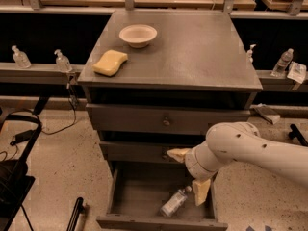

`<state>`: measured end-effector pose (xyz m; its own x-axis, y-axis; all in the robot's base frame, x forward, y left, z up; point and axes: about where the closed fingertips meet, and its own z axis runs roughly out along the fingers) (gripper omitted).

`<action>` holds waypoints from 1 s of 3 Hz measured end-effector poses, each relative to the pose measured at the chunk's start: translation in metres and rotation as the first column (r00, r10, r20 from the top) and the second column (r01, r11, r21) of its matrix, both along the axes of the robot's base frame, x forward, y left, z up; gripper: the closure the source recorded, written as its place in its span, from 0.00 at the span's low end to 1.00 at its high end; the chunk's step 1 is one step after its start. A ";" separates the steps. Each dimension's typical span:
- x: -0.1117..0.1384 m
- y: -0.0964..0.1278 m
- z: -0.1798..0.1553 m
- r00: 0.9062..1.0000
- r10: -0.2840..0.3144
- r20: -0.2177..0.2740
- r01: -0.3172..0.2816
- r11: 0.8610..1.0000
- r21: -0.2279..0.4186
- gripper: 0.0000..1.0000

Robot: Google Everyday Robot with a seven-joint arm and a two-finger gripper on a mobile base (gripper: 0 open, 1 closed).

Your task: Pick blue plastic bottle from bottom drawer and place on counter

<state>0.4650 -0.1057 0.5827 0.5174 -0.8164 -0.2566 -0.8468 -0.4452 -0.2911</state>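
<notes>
The blue plastic bottle lies on its side in the open bottom drawer, cap pointing up and to the right. My gripper hangs over the drawer's right side, just above and to the right of the bottle. It is open, with one tan finger up by the middle drawer and the other right beside the bottle's cap. It holds nothing. The counter is the grey cabinet top above.
A white bowl and a yellow sponge sit on the counter's left part. Small pump bottles stand on the ledge at the left, and a small water bottle at the right. A black stand is at the lower left.
</notes>
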 end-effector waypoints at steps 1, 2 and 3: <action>0.022 0.007 -0.042 0.999 0.030 -0.010 -0.031 0.999 -0.020 0.00; 0.035 0.019 -0.118 0.992 0.129 -0.005 -0.129 0.989 -0.068 0.00; 0.044 0.028 -0.185 0.966 0.249 0.061 -0.244 0.966 -0.083 0.00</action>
